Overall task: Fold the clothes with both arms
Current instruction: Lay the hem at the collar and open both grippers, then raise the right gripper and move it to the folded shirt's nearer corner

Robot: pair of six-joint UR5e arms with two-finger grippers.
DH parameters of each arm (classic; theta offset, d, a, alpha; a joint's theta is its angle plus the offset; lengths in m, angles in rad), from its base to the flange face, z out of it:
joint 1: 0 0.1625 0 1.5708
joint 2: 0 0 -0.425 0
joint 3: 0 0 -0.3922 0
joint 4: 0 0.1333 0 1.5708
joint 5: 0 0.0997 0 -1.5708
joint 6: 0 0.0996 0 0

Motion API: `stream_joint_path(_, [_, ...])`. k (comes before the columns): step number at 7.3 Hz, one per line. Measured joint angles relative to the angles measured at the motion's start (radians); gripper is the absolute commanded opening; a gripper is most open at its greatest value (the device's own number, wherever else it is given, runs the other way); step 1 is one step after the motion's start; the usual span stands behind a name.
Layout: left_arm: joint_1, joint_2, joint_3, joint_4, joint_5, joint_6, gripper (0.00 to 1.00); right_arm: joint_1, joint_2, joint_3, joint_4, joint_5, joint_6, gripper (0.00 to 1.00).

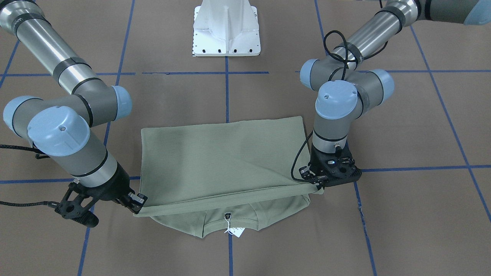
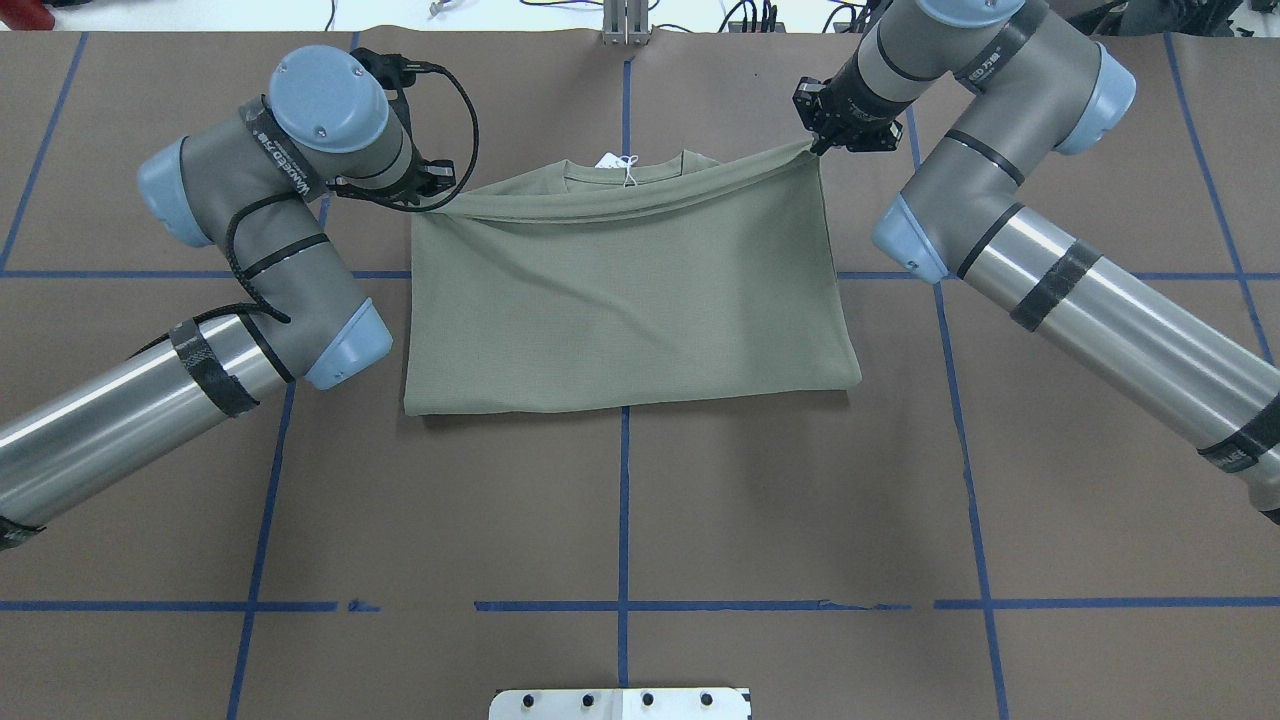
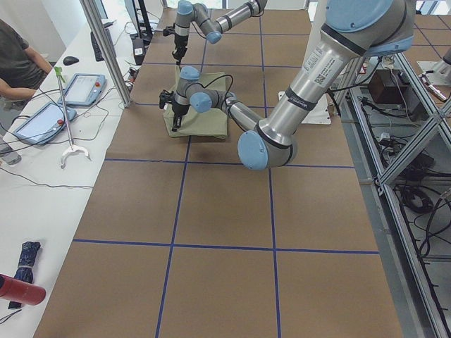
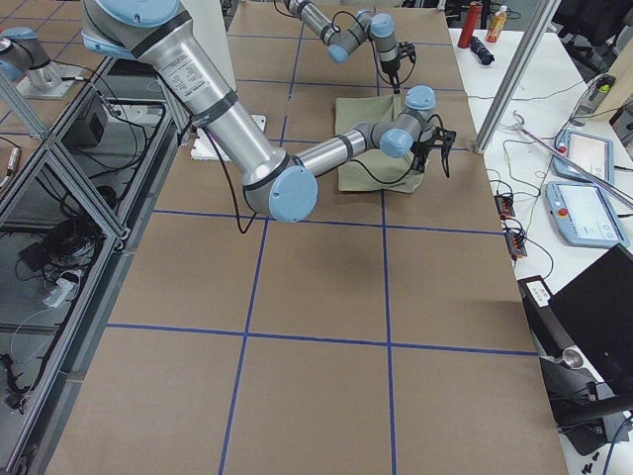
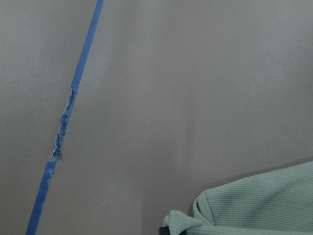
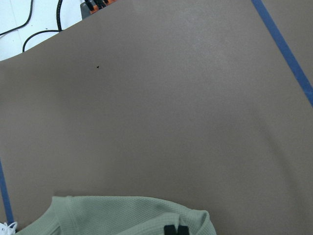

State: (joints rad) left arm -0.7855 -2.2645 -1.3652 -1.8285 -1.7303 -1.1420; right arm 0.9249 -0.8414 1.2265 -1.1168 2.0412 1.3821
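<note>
The sage-green shirt lies on the brown table, folded so its lower part is carried over toward the collar. The collar and white hang tag stick out beyond the folded edge. My left gripper is shut on one corner of that edge; it also shows in the overhead view. My right gripper is shut on the other corner, also in the overhead view. The edge hangs taut between them, slightly above the layer beneath. Each wrist view shows a bit of shirt.
The white base pedestal stands at the robot's side of the table. Blue tape lines cross the brown surface. A side bench with tablets and a seated person lies beyond the table's far edge.
</note>
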Motion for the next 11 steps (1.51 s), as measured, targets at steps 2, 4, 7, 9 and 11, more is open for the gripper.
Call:
stream_joint_path(2, [0.001, -0.001, 0.001, 0.0, 0.0, -0.002, 0.62, -0.008, -0.005, 0.0, 0.016, -0.001, 0.0, 0.61])
stream_joint_path(4, [0.001, -0.001, 0.002, 0.0, 0.001, -0.003, 0.9, -0.01, -0.006, 0.0, 0.018, -0.003, 0.0, 1.0])
stream_joint_path(7, [-0.001, -0.002, -0.018, 0.003, -0.001, 0.004, 0.99, -0.014, -0.031, 0.033, 0.027, 0.006, -0.014, 1.0])
stream_joint_path(9, [-0.003, 0.009, -0.101, 0.022, -0.009, 0.007, 0.99, -0.044, -0.137, 0.171, 0.041, 0.012, -0.02, 1.0])
stream_joint_path(11, [0.0, 0.051, -0.243, 0.063, -0.011, 0.006, 0.99, -0.106, -0.262, 0.313, 0.039, 0.002, -0.02, 1.0])
